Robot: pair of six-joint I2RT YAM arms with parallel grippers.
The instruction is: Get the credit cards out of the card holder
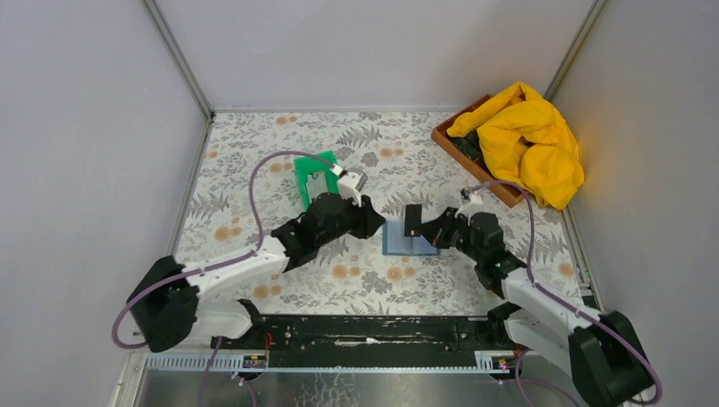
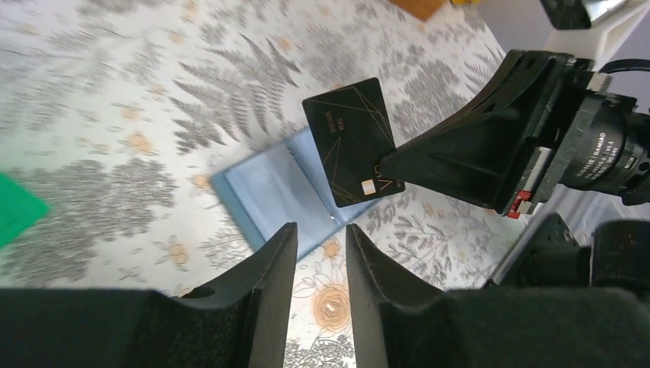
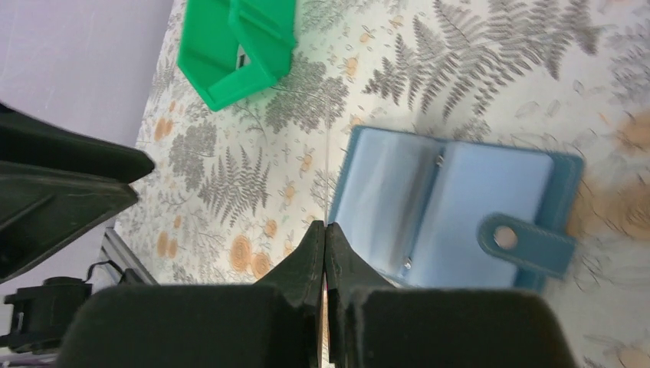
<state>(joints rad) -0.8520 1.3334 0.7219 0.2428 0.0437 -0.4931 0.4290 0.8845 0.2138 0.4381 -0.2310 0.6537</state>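
The steel-blue card holder (image 1: 398,244) lies open and flat on the floral table, between the two grippers; it also shows in the left wrist view (image 2: 276,192) and, with its closing tab, in the right wrist view (image 3: 460,207). My right gripper (image 1: 423,229) is shut on a black credit card (image 1: 413,220) and holds it upright just above the holder. The left wrist view shows that card (image 2: 349,142) face-on with fine gold lines. The right wrist view shows it edge-on between the shut right gripper (image 3: 325,228). My left gripper (image 2: 320,236) is open and empty, at the holder's left edge.
A bright green plastic tray (image 1: 315,174) stands behind the left gripper; it also shows in the right wrist view (image 3: 238,46). A wooden box (image 1: 454,140) with a yellow cloth (image 1: 530,140) sits at the back right. Grey walls enclose the table.
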